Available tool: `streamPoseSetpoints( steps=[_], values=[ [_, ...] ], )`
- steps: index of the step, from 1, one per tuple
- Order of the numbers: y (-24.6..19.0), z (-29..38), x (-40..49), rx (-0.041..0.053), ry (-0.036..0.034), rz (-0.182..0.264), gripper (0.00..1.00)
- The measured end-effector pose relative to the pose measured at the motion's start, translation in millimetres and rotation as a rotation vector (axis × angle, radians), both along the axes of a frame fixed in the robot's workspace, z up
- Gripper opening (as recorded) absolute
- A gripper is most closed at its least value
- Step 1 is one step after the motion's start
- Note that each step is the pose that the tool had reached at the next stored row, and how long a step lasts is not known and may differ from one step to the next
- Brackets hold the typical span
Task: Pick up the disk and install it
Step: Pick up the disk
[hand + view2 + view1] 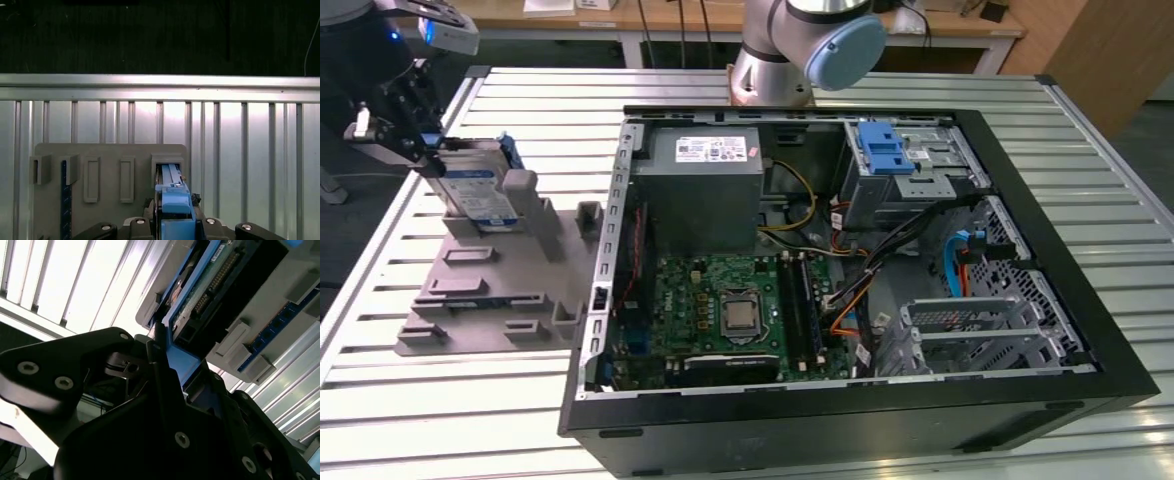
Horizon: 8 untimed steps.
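Disk (476, 190), stiff, fairly heavy and shock-sensitive, stands on edge in a grey holder (480, 290) beside the open computer case (881, 400), with the gripper (420, 150) jaws opening around its blue carrier frame, the safest hold.

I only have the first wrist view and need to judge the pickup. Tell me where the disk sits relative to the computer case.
Observer: In the exterior view the disk stands upright in the grey holder, to the exterior view's left of the open computer case.
Operator: Report what is nearest it.
Observer: The gripper is at the disk's edge away from the case.
Operator: Check the second wrist view.
Observer: It shows the disk's green circuit board beside its blue carrier bracket.
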<state>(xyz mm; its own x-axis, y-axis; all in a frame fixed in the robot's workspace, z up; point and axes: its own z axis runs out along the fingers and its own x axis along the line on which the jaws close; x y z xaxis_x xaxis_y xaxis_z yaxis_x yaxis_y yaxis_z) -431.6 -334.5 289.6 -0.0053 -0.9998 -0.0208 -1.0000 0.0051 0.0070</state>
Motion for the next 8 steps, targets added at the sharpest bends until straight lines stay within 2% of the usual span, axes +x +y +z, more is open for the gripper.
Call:
streamPoseSetpoints(
  steps=[7,8],
  values=[
    [0.0,0.0,0.0,0.0,0.0,0.0,0.38],
    [0.0,0.0,0.0,0.0,0.0,0.0,0.44]
  ],
)
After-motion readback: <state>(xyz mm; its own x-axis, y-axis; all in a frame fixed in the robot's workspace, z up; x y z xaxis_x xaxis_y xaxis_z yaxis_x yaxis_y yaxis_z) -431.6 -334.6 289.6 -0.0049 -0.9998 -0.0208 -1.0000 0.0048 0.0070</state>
